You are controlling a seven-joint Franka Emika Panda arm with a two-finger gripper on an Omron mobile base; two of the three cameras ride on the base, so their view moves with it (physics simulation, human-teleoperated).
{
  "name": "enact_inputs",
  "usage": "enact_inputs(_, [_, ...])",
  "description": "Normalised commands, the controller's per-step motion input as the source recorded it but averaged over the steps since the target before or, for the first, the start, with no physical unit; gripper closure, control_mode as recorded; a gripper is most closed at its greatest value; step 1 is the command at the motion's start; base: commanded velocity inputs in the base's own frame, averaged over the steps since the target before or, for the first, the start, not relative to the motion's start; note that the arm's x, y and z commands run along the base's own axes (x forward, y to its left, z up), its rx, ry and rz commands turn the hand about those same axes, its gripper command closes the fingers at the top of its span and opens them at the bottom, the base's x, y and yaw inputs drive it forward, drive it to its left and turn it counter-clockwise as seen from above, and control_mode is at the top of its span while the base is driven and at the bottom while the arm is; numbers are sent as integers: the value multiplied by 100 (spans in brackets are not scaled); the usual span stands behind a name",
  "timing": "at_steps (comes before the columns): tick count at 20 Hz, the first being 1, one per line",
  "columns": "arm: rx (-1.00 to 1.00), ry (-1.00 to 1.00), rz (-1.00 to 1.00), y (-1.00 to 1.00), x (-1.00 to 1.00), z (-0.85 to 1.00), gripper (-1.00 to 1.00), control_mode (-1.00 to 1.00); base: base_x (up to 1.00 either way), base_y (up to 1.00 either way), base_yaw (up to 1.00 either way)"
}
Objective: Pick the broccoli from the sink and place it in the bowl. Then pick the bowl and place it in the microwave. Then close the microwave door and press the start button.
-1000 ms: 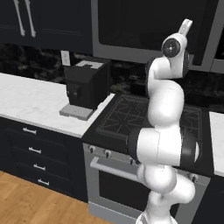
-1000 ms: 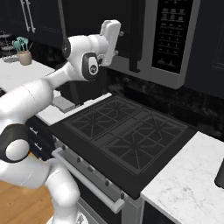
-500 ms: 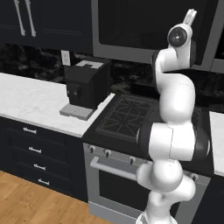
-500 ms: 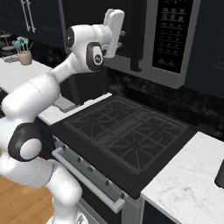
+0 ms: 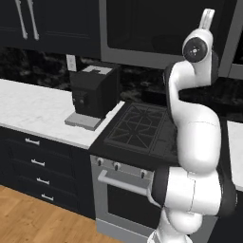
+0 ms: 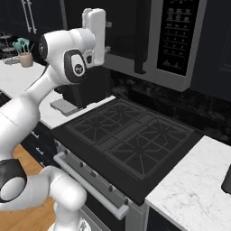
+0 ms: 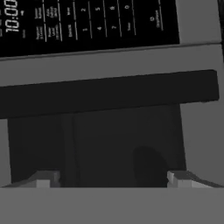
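Dark cabinets and black backsplash form the kitchen background, with the microwave (image 6: 155,40) mounted above the stove (image 6: 131,142). From the task's thing outward: the microwave door (image 5: 156,28) sits flush with the body, a dark tinted panel in a grey frame; broccoli and bowl cannot be made out through the glass. In the hand view, rolled sideways, the long dark door handle (image 7: 109,97) crosses the frame, with the control panel (image 7: 87,24) beyond it, its display reading 10:00 above rows of keys. The gripper (image 7: 113,178) is raised up in front of the door, pointing at the glass next to the handle; the jaws stand wide apart, with nothing between them, one finger tip (image 7: 43,179) at each side of the lower frame. A soft dark patch lies on the glass just ahead of the right tip. Below, the black stove grates sit between white marble counter (image 5: 33,111) sections; a black coffee machine (image 5: 94,92) stands on the counter left of the stove, near an outlet on the wall.
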Motion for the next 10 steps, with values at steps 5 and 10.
enact_inputs(5, [-31, 31, 2, 9, -89, 6, -100, -100, 0, 0, 0])
enact_inputs(10, [-40, 30, 6, 0, -93, 0, -100, -100, 0, 0, 0])
